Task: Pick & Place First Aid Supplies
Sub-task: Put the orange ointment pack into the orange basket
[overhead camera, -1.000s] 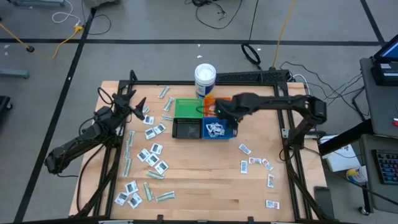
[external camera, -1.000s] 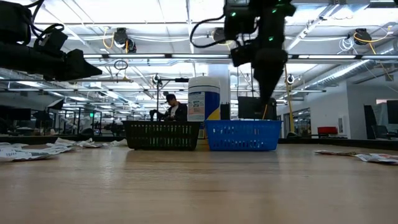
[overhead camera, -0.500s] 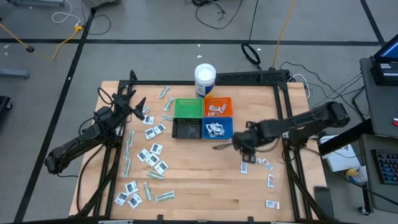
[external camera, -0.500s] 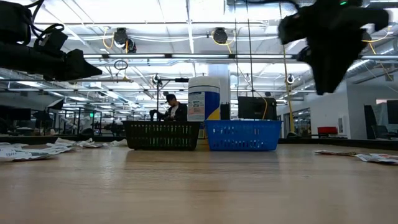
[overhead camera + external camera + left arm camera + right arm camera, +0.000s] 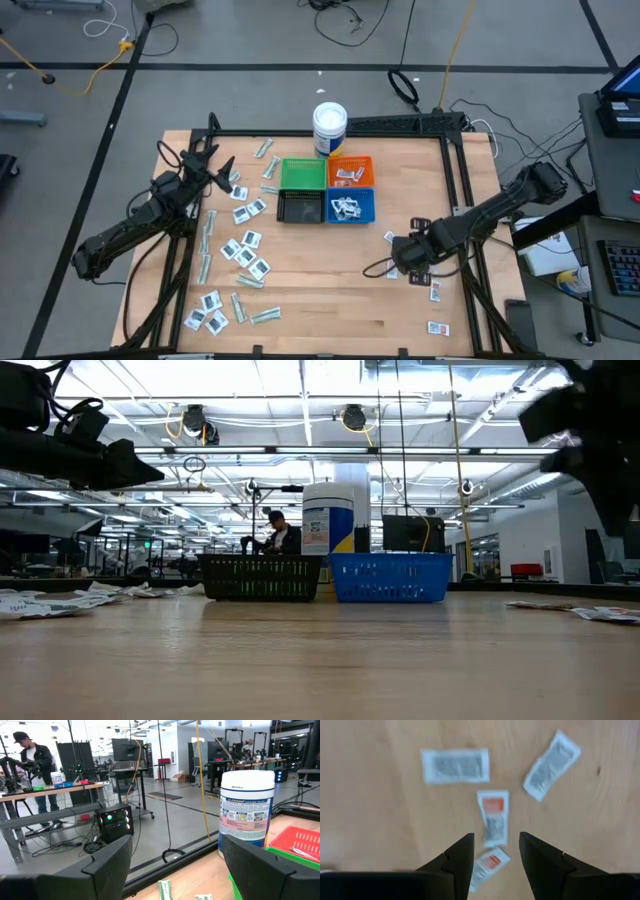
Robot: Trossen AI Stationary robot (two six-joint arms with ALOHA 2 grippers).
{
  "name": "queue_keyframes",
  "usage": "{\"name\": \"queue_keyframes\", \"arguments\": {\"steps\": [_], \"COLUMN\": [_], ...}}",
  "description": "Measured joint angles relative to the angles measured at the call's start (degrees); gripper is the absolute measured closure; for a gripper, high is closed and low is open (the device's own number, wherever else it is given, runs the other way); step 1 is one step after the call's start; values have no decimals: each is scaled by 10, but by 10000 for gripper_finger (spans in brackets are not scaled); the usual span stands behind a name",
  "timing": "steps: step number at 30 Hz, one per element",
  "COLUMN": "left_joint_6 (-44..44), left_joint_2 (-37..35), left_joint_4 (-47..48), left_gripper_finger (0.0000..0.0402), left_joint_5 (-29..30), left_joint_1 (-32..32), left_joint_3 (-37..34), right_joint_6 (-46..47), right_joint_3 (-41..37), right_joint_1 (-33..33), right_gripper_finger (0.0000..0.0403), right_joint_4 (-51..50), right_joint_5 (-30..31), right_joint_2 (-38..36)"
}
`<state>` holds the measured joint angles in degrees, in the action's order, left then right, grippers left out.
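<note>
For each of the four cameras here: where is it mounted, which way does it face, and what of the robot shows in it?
High view: overhead, facing straight down; both arms, left pincer, right pincer, bins, scattered packets.
Low view: at tabletop height, facing level across the wood into the room; arms enter at the upper left and right, in front of the black bin and blue bin.
Left wrist view: on the left arm, facing the white tub; two dark fingers spread.
Right wrist view: on the right arm, facing down at the red-print sachet; open fingers.
Shared: the tub shows in high, low and left wrist views.
</note>
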<state>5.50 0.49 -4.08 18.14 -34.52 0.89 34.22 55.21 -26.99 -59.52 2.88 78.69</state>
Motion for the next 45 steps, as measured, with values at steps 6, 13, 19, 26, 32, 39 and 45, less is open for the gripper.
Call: {"name": "queue_keyframes", "arguments": {"steps": [6,13,19,26,32,39,45], "left_joint_6": [0,0,0,0,0,0,0], "left_joint_2": [0,0,0,0,0,0,0], "left_joint_4": [0,0,0,0,0,0,0], "left_gripper_finger": [94,94,94,94,94,94,94], "left_joint_5": [0,0,0,0,0,0,0], "left_joint_1": [0,0,0,0,0,0,0], "left_joint_3": [0,0,0,0,0,0,0], "right_joint_6": [6,-5,-4,-10,-9,12,1], "right_joint_3": [-66,-117,-140,-158,-161,-161,-128], "right_joint_1": [-16,-24,-24,-24,-25,-25,-23], "right_gripper_finger": [250,250,250,265,334,393,399], "right_joint_4": [49,122,159,201,206,210,155], "right_joint_5": [0,-1,0,-1,3,3,13], "right_joint_2": [0,12,25,34,35,34,15]}}
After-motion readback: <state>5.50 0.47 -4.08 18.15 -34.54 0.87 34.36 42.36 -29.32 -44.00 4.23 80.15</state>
